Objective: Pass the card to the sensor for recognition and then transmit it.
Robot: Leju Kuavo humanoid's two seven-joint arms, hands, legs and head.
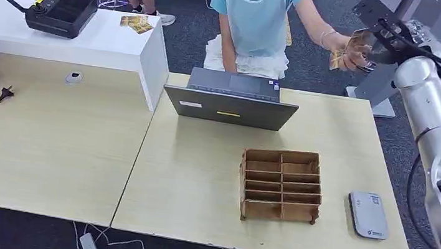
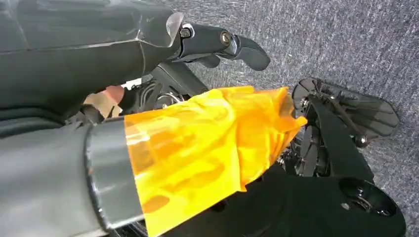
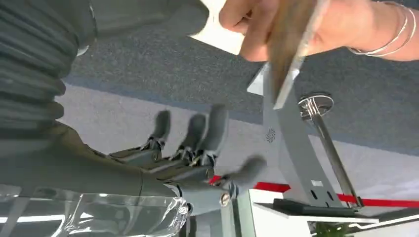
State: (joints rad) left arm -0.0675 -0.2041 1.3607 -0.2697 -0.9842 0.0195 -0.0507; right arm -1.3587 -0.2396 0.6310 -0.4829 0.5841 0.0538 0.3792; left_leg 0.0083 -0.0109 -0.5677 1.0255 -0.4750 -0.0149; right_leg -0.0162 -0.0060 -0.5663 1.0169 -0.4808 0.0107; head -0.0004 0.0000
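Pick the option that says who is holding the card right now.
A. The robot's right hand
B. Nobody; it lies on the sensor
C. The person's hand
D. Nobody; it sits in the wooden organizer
C: the person's hand grips the card, while the right hand below has fingers spread with nothing in them.

Bare counter [image 1: 198,185] is left open before the laptop [image 1: 230,107], while passage on the right is narrowed by the organizer [image 1: 281,184] and sensor [image 1: 367,214].

Probably an office or lab: pale desks [image 1: 44,161], laptop [image 1: 231,101], grey carpet [image 1: 330,74].
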